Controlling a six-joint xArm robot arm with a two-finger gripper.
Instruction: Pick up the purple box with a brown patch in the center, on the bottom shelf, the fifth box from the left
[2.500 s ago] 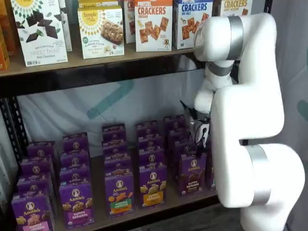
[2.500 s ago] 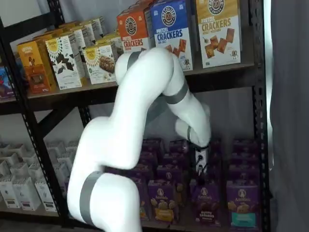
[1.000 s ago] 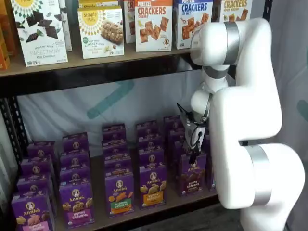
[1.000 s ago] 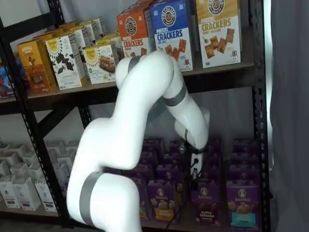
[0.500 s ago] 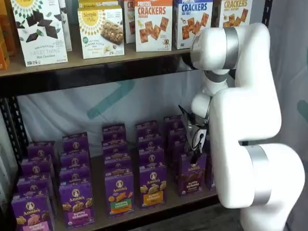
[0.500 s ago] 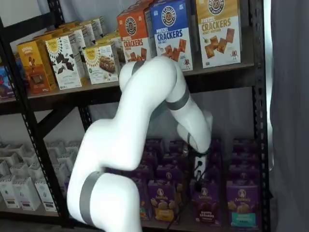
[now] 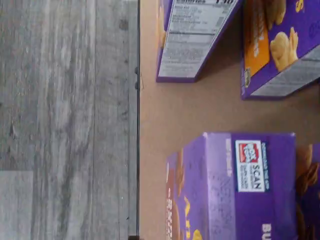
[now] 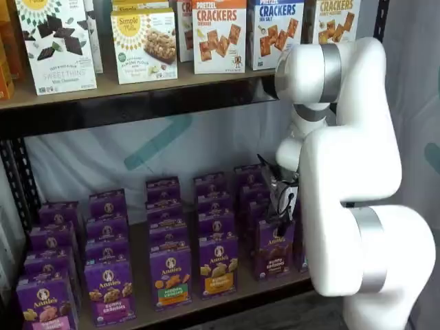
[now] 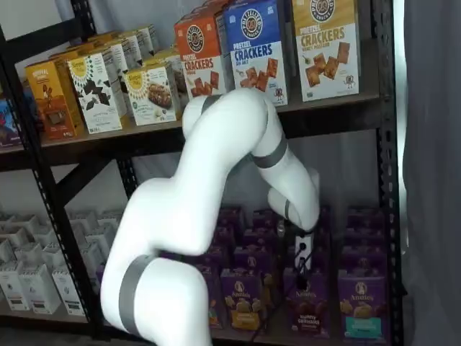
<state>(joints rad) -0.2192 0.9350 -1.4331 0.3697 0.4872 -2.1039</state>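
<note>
Even, diffuse indoor light in both shelf views; no hard shadows. Space under upper board dim, rear cartons darker than front row. Both shelf views soft, small print unreadable. White arm (image 8: 350, 165) bright, mild sheen, no blown glare. Wrist view fairly clear: purple box (image 7: 235, 185) directly beneath camera mostly in focus, "SCAN" lettering readable. Soft shadows beside cartons on bottom shelf (image 7: 170, 110).

Purple box (image 8: 273, 249): purple carton, dark brown centre band, round white logo. Bottom shelf (image 7: 170, 110): tan-brown board. Arm (image 8: 350, 172): white, grey bands.
</note>
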